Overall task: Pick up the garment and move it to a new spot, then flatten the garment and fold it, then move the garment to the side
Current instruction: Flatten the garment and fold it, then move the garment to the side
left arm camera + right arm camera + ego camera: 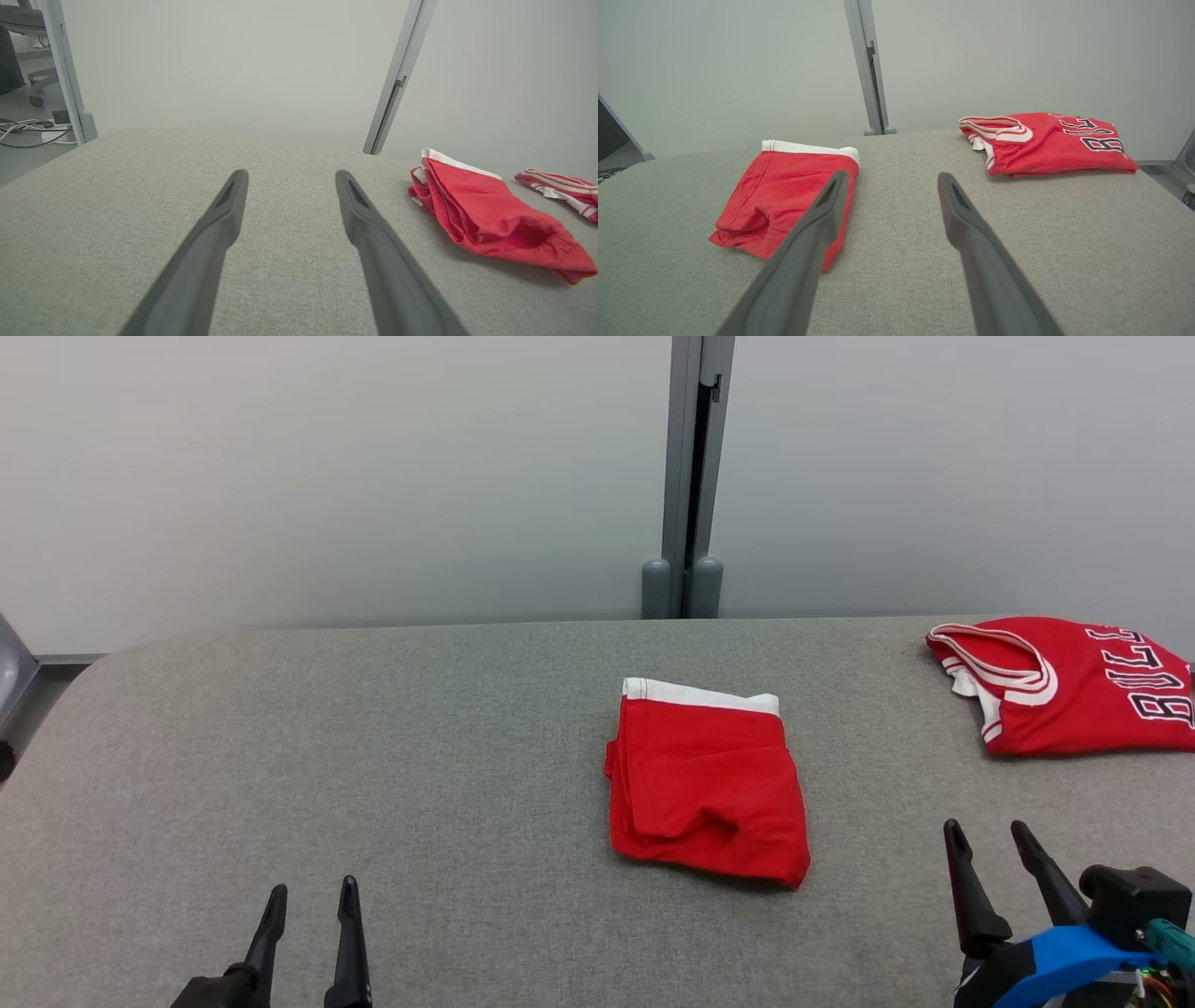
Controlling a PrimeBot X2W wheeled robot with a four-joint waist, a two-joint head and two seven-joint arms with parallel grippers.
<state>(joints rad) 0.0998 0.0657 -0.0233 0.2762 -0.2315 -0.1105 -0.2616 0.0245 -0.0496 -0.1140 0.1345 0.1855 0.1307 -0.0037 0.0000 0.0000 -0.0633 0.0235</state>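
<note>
Garment (705, 784): red shorts with a white waistband, folded into a compact block near the middle of the grey table (373, 756).

Head view. Judged already folded, so probably only the move to the side remains. Could come undone if pinched by a single loose layer, since the near edge bulges and gapes. Could also end up against the folded red jersey (1074, 686) at the far right corner if carried that way. Lies ahead of both claws and touches neither: up and right of the left gripper (313, 887), up and left of the right gripper (984, 826), nearer the right one. Both spread wide, both empty.

Left wrist view. Left gripper (292, 173) released, fingers parted above bare table, holding nothing. Garment (486, 210) off to the right of the fingers, apart from them, open leg hole turned this way. Risk here: a sideways reach that drags the stack and skews the fold instead of lifting it, or a fingertip snagging in that hole.

Right wrist view. Right gripper (893, 175) released too, nothing between the fingers. Garment (784, 191) to the left, its right edge passing behind the left finger; no contact, judging by the head view. Jersey (1050, 140) ahead and to the right, well apart from the garment. Risk: closing on the wrong red thing.
</note>
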